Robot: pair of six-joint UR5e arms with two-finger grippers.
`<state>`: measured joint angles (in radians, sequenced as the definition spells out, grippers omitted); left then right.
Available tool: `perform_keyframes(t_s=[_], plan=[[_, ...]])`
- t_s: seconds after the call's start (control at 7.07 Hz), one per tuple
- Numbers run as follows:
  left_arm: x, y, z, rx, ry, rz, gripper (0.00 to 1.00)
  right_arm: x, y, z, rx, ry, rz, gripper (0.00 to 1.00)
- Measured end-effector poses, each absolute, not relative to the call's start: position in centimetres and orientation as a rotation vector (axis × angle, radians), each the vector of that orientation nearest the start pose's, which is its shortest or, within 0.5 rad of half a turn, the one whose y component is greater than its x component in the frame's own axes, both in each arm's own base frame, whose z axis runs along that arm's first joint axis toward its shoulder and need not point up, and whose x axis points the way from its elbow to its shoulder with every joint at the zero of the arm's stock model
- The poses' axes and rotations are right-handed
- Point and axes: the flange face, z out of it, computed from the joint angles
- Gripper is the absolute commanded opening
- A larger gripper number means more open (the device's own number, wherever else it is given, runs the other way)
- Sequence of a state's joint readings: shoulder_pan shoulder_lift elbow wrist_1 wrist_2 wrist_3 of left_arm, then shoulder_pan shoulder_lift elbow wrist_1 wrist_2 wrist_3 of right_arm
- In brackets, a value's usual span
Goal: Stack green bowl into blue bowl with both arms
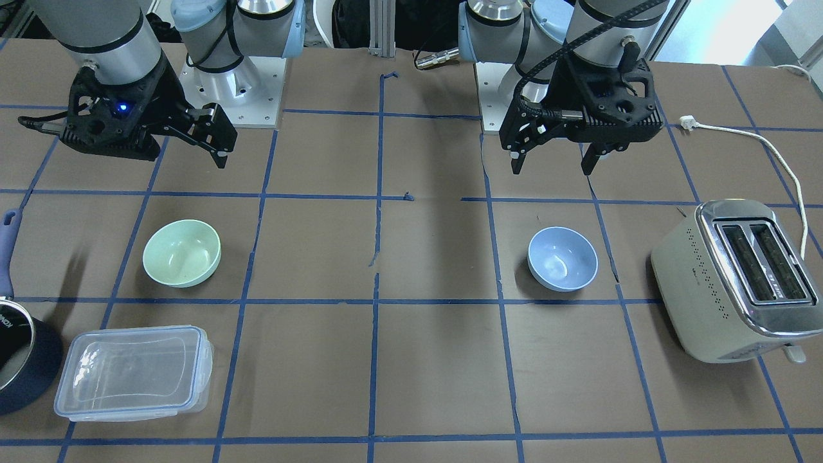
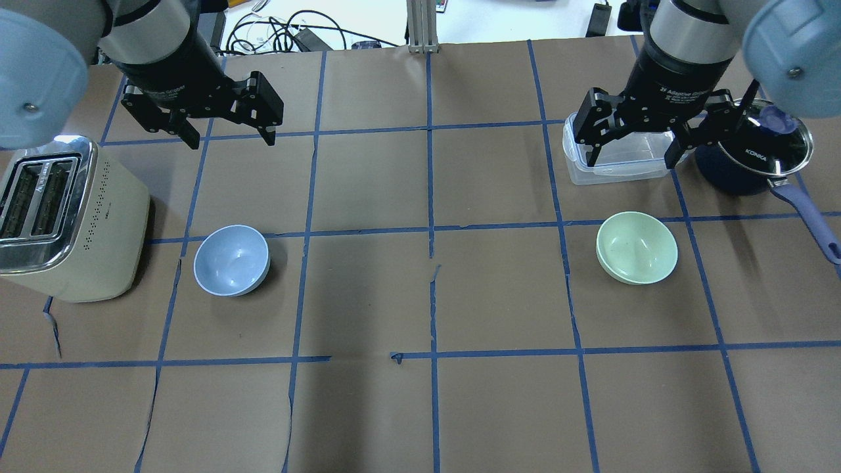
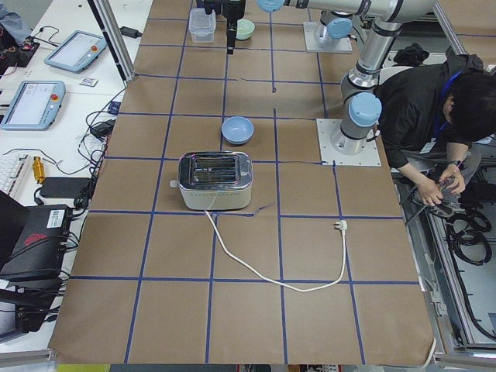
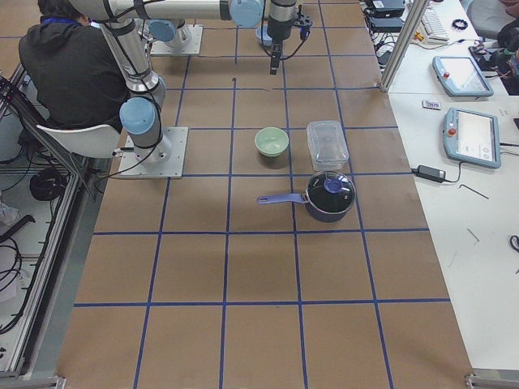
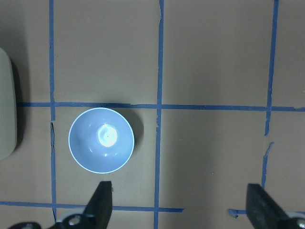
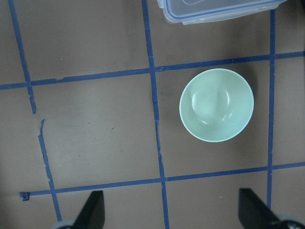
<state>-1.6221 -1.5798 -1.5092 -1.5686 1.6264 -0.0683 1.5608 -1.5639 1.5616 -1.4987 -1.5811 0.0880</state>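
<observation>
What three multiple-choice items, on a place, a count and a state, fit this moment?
1. Where is the blue bowl?
A. dead centre
B. robot's right half
C. robot's left half, by the toaster

2. How many bowls show?
A. one
B. two
C. three

3. What state is the green bowl in?
A. upright, empty, untouched
B. gripped
C. stacked in the blue one

Answers:
1 C, the overhead view puts it beside the toaster.
2 B, one is blue and one is green.
3 A, the left pincer and right pincer hang open above, apart from it.
</observation>
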Motion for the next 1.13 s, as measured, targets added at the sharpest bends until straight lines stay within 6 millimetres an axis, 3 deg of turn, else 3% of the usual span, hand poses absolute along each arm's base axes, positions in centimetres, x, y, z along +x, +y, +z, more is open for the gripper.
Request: perform_keyframes(t_s=[1.13], plan=[[-14.43, -49.46, 51.31, 0.020, 3.084, -0.061, 1.00, 12.69, -48.93, 48.11, 0.155, 3.150, 0.111, 1.00]])
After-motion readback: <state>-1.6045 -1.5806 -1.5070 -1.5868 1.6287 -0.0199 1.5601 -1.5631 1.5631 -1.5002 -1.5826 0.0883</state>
